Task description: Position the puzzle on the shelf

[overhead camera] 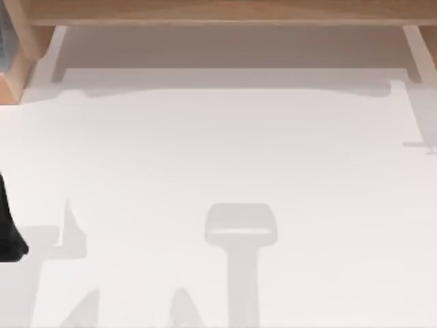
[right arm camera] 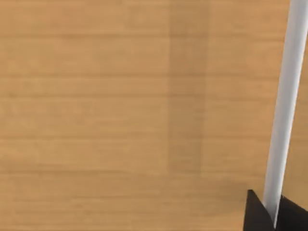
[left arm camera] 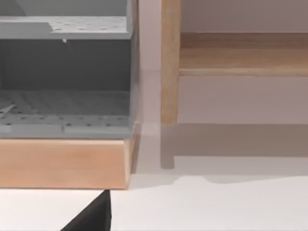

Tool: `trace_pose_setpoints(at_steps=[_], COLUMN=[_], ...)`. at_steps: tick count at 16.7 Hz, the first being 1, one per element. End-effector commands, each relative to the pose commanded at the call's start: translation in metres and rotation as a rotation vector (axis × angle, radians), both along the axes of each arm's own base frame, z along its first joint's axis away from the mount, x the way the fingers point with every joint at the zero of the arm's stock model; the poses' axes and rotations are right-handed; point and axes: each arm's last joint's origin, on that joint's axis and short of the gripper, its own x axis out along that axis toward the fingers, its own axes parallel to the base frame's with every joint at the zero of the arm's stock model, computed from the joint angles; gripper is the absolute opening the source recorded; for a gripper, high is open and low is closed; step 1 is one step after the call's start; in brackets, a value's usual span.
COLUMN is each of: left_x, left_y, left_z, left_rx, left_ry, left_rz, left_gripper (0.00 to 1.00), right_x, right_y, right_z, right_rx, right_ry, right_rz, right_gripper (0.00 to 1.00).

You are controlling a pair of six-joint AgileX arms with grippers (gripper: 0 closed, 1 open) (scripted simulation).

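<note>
shelf (overhead camera: 218, 12): long light-brown board on pale side supports, spanning the far edge of the white desk (overhead camera: 218, 171).
left arm (overhead camera: 8, 229) sits at the desk's left edge; the left gripper (left arm camera: 94, 214) faces the shelf's left upright and a grey perforated rack (left arm camera: 67, 110) on a wooden base just beside it. right gripper (right arm camera: 274, 214) is close against the shelf's wood grain, next to a pale strip (right arm camera: 284, 106). grip state of either gripper: cannot tell.

White table, soft shadows

The table (overhead camera: 225, 157) is plain white with grey shadows; at its left a grey pegboard rack (left arm camera: 65, 72) stands on a wood base (left arm camera: 62, 163).
</note>
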Motion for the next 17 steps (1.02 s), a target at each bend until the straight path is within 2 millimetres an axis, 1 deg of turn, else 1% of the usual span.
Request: trace_pose_setpoints(at_steps=[8, 12, 17], left_x=[0.000, 0.000, 0.000], left_y=[0.000, 0.000, 0.000], left_z=[0.000, 0.000, 0.000], left_rx=[0.000, 0.000, 0.000], left_ry=[0.000, 0.000, 0.000], left_rz=[0.000, 0.000, 0.000], left_gripper=[1.00, 1.00, 1.00], right_x=[-0.050, -0.052, -0.052], right_y=[0.003, 0.003, 0.003], right_z=[-0.001, -0.001, -0.001], right_rx=[0.004, 0.004, 0.004], right_ry=[0.006, 0.005, 0.005], right_rz=[0.000, 0.000, 0.000], right_gripper=[0.00, 0.00, 0.38])
